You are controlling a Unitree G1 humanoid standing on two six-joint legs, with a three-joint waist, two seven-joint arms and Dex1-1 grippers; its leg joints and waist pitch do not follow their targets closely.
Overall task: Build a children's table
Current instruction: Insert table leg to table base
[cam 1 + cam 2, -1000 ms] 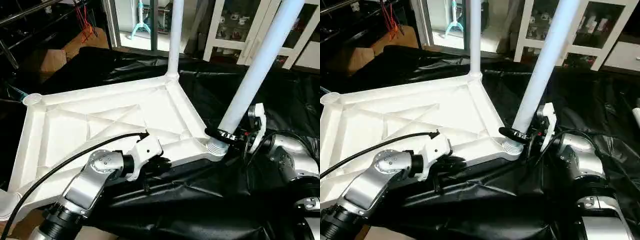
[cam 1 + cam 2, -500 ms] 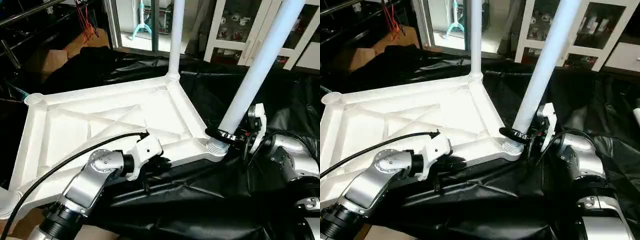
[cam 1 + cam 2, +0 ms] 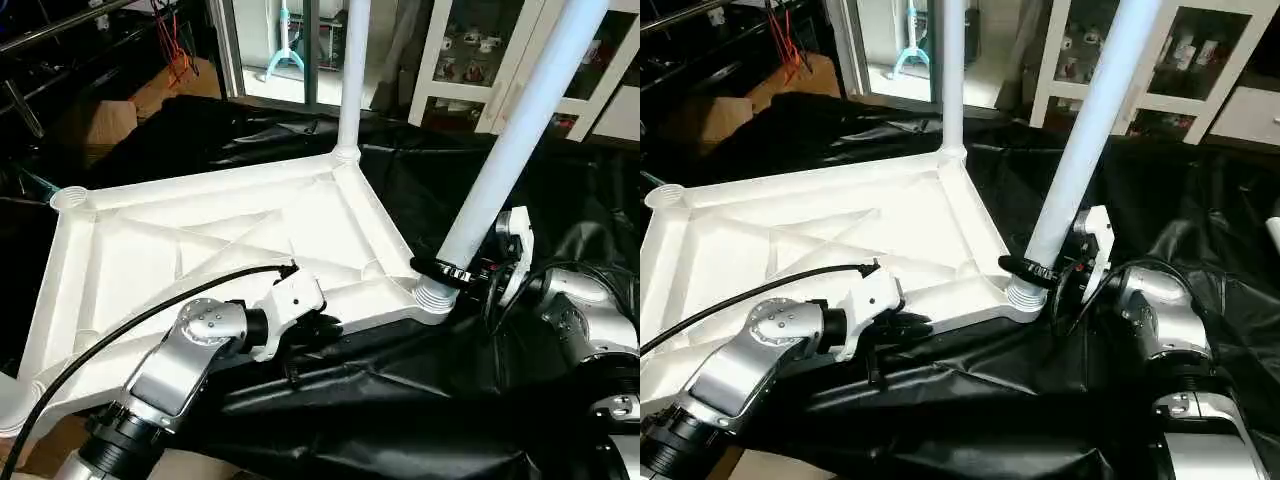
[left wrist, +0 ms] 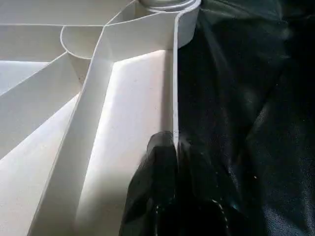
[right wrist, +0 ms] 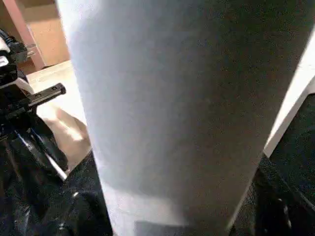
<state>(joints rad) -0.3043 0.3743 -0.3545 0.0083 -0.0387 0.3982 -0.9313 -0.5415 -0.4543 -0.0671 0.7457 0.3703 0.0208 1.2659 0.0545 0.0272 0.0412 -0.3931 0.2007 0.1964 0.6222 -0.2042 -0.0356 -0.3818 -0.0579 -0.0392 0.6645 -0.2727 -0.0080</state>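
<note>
The children's table lies upside down on a black sheet, its white ribbed tabletop facing up. One white leg stands upright in the far corner socket. A second leg rises at a slant from the near right corner socket. My left gripper is shut on the tabletop's thin near rim, one finger inside it and the other outside. My right gripper sits around the base of the slanted leg, just above the socket.
An empty round socket shows at the tabletop's far left corner and a third leg at the near left corner. The black sheet is crumpled around the work. Glass-door cabinets stand behind, and cardboard boxes at the far left.
The whole picture has shifted slightly. Both arms, the tabletop and the legs stand as before.
</note>
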